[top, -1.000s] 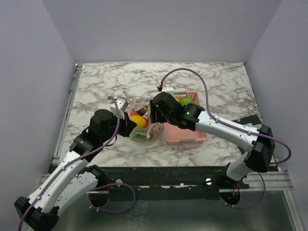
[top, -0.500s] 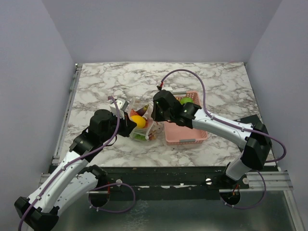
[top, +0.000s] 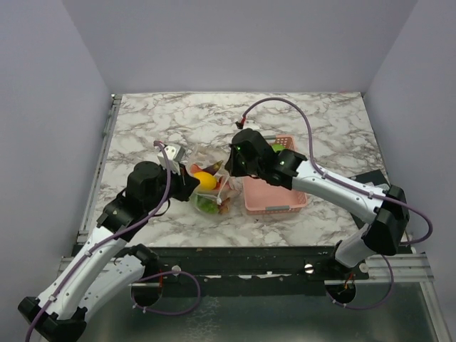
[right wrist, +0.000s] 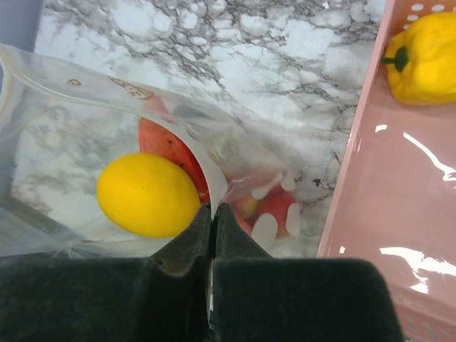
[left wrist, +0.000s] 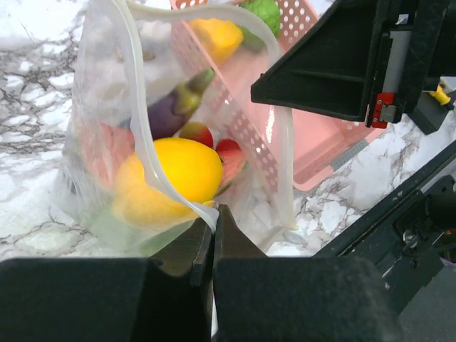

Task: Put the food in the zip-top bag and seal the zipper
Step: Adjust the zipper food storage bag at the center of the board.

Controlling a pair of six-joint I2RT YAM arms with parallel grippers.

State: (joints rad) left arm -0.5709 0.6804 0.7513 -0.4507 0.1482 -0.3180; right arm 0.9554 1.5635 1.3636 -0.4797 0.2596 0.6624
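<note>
Clear bag (left wrist: 92,71): one lemon (left wrist: 178,171), one eggplant (left wrist: 173,108) inside.

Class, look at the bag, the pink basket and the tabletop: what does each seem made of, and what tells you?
The zip-top bag: thin clear plastic film, glossy; it crinkles and the yellow fruit shows through.
The pink basket: likely rigid moulded plastic, shiny, with rows of holes.
The tabletop: grey-veined marble look; stone or printed laminate, unclear.

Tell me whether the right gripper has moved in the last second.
Yes. The right gripper shifted slightly toward the far end of the basket, shutting on the bag.
</note>
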